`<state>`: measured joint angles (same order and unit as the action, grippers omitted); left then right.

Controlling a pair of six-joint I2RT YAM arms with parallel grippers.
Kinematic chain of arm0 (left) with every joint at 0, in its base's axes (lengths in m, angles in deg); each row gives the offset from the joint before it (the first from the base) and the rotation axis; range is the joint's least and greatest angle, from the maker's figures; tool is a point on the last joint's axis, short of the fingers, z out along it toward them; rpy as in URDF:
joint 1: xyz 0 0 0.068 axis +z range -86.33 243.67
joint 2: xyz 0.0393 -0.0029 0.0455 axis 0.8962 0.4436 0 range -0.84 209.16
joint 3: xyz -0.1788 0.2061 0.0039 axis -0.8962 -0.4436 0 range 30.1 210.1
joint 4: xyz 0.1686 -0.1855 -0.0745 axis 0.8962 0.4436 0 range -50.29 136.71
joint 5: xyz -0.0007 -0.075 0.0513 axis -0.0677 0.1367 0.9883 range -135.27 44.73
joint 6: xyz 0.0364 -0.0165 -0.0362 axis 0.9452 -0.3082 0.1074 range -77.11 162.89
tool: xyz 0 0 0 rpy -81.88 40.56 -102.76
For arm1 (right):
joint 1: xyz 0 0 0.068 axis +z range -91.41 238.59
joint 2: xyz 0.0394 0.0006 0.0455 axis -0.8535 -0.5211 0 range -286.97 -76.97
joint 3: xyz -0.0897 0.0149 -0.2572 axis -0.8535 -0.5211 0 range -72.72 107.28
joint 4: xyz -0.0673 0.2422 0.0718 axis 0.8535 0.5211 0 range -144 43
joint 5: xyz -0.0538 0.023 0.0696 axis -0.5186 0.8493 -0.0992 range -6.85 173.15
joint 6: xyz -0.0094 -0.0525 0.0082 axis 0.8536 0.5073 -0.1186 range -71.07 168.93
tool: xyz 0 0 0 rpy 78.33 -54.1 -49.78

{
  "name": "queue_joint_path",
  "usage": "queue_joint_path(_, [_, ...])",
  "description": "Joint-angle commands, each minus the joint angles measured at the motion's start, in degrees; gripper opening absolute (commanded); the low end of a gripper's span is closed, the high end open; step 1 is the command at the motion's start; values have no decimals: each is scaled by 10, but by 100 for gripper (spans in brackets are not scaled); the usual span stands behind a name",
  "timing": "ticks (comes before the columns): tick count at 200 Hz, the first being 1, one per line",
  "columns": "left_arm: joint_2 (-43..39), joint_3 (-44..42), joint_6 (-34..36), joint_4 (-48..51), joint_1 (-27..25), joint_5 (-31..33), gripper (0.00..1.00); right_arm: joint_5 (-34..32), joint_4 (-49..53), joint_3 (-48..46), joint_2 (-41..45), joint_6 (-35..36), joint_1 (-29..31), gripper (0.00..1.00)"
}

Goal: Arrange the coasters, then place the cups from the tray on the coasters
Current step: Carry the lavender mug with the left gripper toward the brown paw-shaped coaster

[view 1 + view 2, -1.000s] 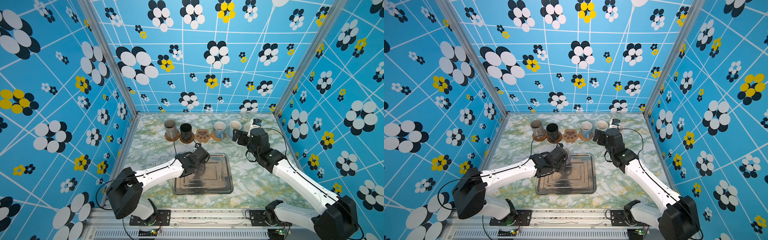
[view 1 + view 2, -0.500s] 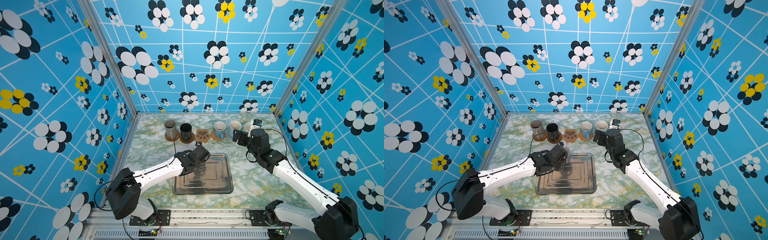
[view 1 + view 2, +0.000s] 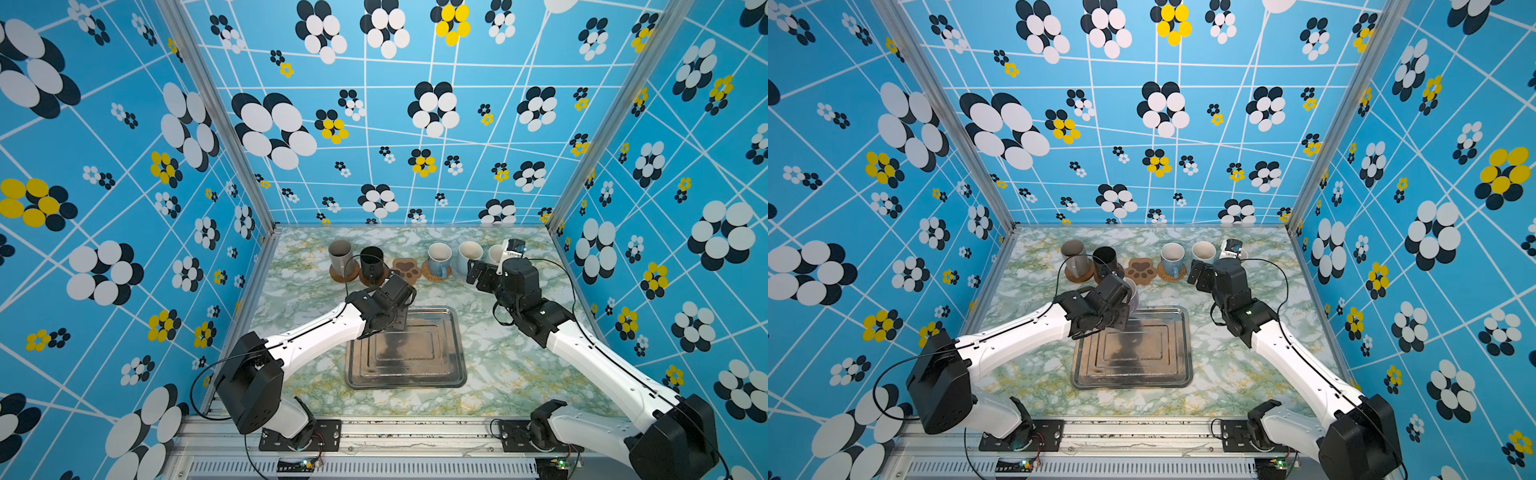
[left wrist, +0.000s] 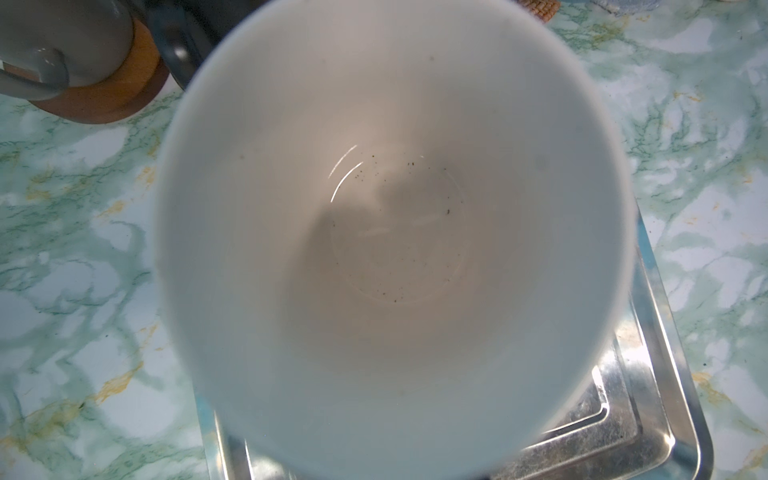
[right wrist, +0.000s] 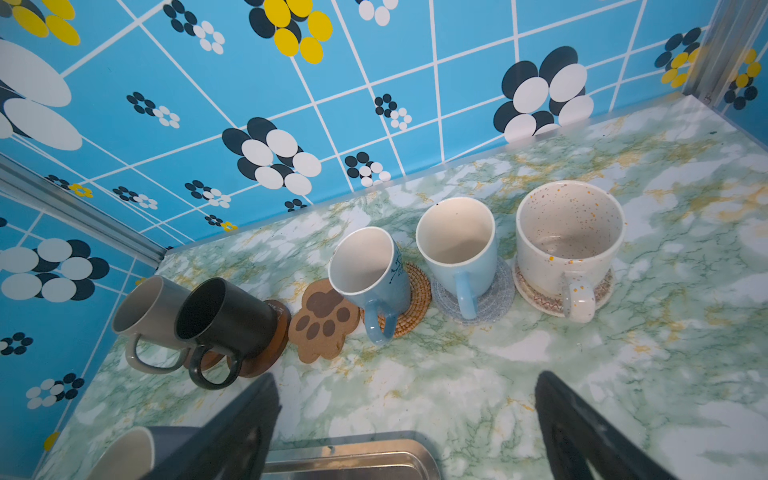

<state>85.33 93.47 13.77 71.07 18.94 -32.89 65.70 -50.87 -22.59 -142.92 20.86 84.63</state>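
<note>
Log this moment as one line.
left hand: shut on lavender mug, at tray far edge | right hand: open | paw coaster: bare

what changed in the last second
The left gripper, shut on the lavender mug, has carried it slightly toward the paw-print coaster. Nothing was grasped or released. The right gripper stays open near the back row; the five placed cups and the tray are unmoved.

Bright, even light falls from above, shadows faint. The tray carries glare and a dark reflection in both top views. In the left wrist view the mug has a blurred rim. Wall lines bend toward the edges.
</note>
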Motion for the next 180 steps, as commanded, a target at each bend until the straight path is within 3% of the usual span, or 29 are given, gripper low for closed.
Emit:
queue_joint_path(1, [4,33,16,-22,15,2,0,2,-8,-7,5,8,-6,98])
queue_joint_path(180, [88,147,68,-38,79,-54,0,7,-9,-8,-4,11,-14,98])
